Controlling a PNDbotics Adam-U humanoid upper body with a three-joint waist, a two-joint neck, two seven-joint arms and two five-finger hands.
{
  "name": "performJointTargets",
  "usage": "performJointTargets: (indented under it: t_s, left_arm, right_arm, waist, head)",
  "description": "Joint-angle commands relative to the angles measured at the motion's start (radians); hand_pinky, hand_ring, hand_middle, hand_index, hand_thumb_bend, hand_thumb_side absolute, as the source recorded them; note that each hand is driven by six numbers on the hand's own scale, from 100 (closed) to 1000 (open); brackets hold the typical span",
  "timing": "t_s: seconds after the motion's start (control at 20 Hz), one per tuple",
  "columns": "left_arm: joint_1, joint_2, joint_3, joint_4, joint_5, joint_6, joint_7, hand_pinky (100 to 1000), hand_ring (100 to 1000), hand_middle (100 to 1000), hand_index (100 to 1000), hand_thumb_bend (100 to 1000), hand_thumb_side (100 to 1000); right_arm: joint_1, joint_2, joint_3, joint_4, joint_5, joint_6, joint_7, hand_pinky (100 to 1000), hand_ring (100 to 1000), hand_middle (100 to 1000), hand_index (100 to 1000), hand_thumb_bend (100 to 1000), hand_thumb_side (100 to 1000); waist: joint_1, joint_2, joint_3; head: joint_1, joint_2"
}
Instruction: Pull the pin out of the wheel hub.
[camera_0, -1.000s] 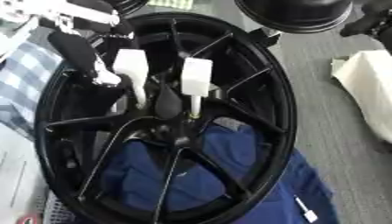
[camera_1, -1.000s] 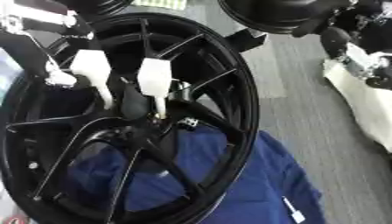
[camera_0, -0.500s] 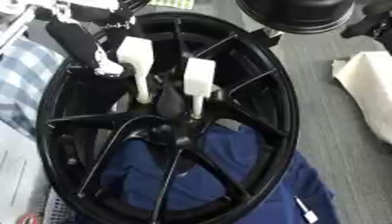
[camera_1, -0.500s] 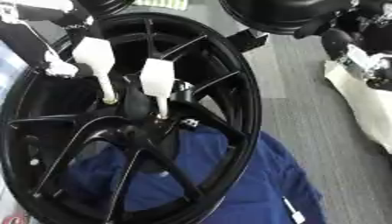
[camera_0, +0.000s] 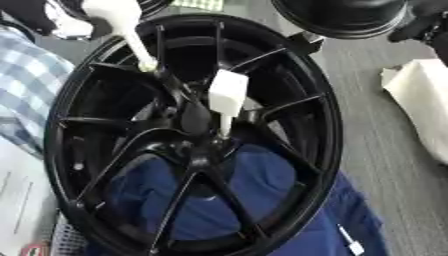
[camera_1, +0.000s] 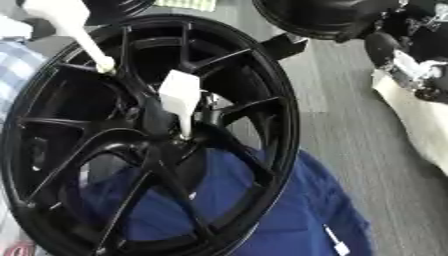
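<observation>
Left eye view: glossy black spoked hub (camera_0: 188, 145) stands tilted over blue cloth (camera_0: 289, 220) on grey ribbed flooring. One white pin (camera_0: 226, 100), blocky head and thin shaft, sits at the hub centre. A second pin (camera_0: 122, 22) is lifted clear at the upper left rim, beside the left hand (camera_0: 61, 20); its grip cannot be told.

Right eye view: right hand (camera_1: 411, 65), black and silver, shows at the right edge; fingers unclear. A second black wheel (camera_1: 324, 17) lies behind.

I see wheel hub (camera_0: 197, 145): black metal, satin sheen, smooth spokes. One pin (camera_0: 227, 97) at hub centre, one at upper left rim: white matt plastic. Under hub, blue cloth (camera_0: 324, 220), soft. Right of hub, grey ribbed floor (camera_0: 385, 145).
</observation>
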Motion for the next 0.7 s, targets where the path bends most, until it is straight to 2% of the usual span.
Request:
performJointTargets:
  t_s: [0.05,0.2,0.3,0.55,0.65,0.7]
  left_arm:
    - [0.098,0.128,0.136,-0.016,0.083,0.008,0.111,715,553,336,419,167,108]
    - [0.283,0.197,0.253,0.000,0.152,0.001,0.224,716,556,346,436,142,130]
    - [0.416,0.213,0.330,0.012,0.160,-0.014,0.308,723,565,372,477,132,159]
    - [0.647,0.146,0.461,0.013,0.153,-0.068,0.461,749,595,446,570,163,220]
    - [0.714,0.110,0.486,0.008,0.137,-0.086,0.501,777,642,505,644,233,316]
    - [0.739,0.094,0.494,0.005,0.129,-0.095,0.510,804,702,583,716,343,432]
  right_arm:
    - [-0.004,-0.035,-0.021,-0.015,-0.011,-0.006,-0.012,942,773,637,794,147,288]
    - [0.000,-0.034,-0.029,-0.015,-0.014,-0.014,-0.021,941,773,637,793,152,284]
    - [0.003,-0.033,-0.038,-0.015,-0.016,-0.020,-0.030,941,772,637,793,155,282]
    - [0.009,-0.029,-0.051,-0.015,-0.016,-0.028,-0.045,941,772,636,793,158,281]
    - [0.009,-0.026,-0.054,-0.015,-0.016,-0.030,-0.048,941,772,636,793,159,281]
    - [0.009,-0.025,-0.055,-0.015,-0.016,-0.031,-0.049,941,772,636,793,159,281]
  waist:
    - [-0.005,-0.028,0.005]
    - [-0.013,-0.029,0.015]
    - [-0.019,-0.026,0.022]
    - [-0.034,-0.019,0.039]
    - [-0.040,-0.015,0.042]
    - [-0.042,-0.014,0.041]
  head:
    - [-0.010,-0.001]
    - [-0.020,-0.005]
    - [-0.025,-0.008]
    - [-0.029,-0.014]
    - [-0.027,-0.015]
    - [-0.025,-0.015]
